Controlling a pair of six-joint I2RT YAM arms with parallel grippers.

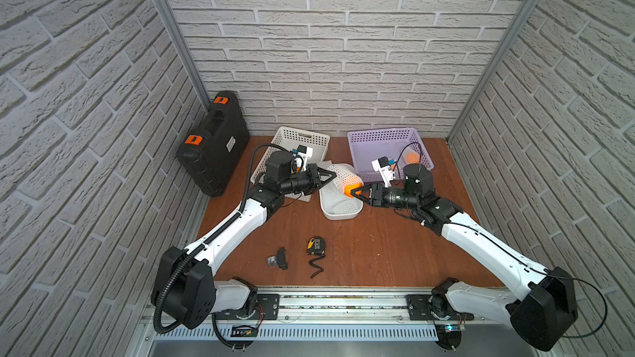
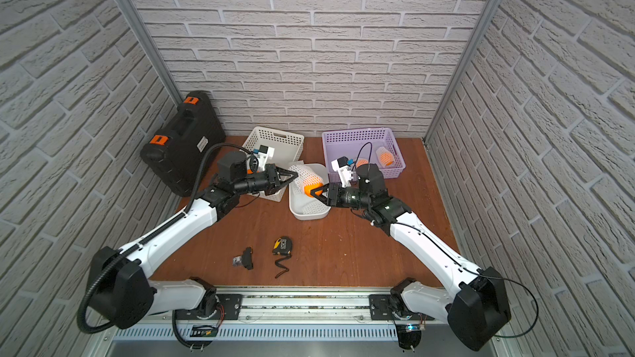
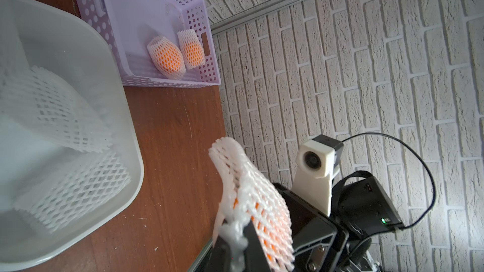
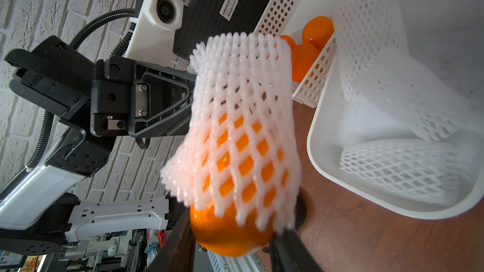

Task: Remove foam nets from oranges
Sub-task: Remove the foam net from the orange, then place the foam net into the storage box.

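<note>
Left claw (image 1: 332, 176) was shut tight on the loose end of a net (image 4: 243, 105), w/ foam bunched btwn its fingers in the left wrist view. Right claw (image 1: 354, 193) was partway closed, a finger each side of the orange (image 4: 230, 234), gripping the bare end that stuck out of the net. The two claws faced each other w/ net & orange strung btwn them, held in the air over the far end of a white tub (image 1: 340, 216). The rest of the orange sat inside the net. A good part of the sleeve hung slack past the fruit on the left claw's side.

Tub sat mid worktop (image 1: 378, 252) & had empty nets (image 4: 398, 176) in it: two clear, poss. more, couldn't tell. Purple basket (image 1: 381, 133), back right, held two netted oranges (image 3: 167, 56) lying side by side & touching, against one wall. White basket (image 1: 299, 133), at the back & just left of the tub, held bare oranges (image 4: 317, 30). Three showed in the right wrist view; in both top views the left arm hid most of them.

Black case (image 1: 213, 145) w/ orange latches stood against the left wall. Tape measure (image 1: 316, 246) lay toward the front of the worktop, strap trailing, w/ a small black part (image 1: 280, 258) near it, not touching.
</note>
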